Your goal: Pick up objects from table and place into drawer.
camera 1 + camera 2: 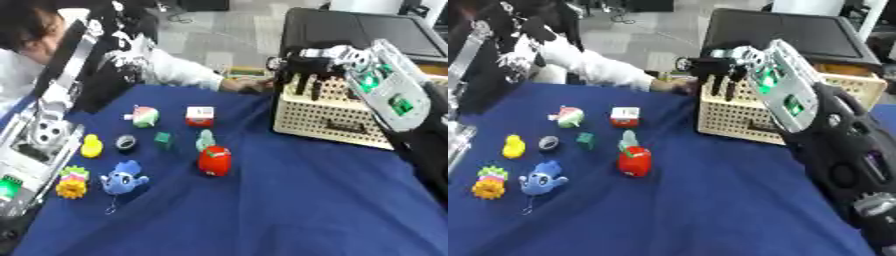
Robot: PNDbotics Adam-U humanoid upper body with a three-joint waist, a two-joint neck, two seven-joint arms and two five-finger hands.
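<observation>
**Around the work area**

A dark blue cloth covers the surface. Beyond its far edge lies grey carpet floor with a cable trailing across it. A large black case stands behind the surface at the right — its lid flat and dark.

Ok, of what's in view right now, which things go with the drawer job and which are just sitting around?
For the job:
red toy
blue plush
yellow duck
red-and-white cube
small green block
perforated drawer box
black case behind the box
right hand, over the box

Just there:
blue tablecloth
person's hand at the far edge
</observation>
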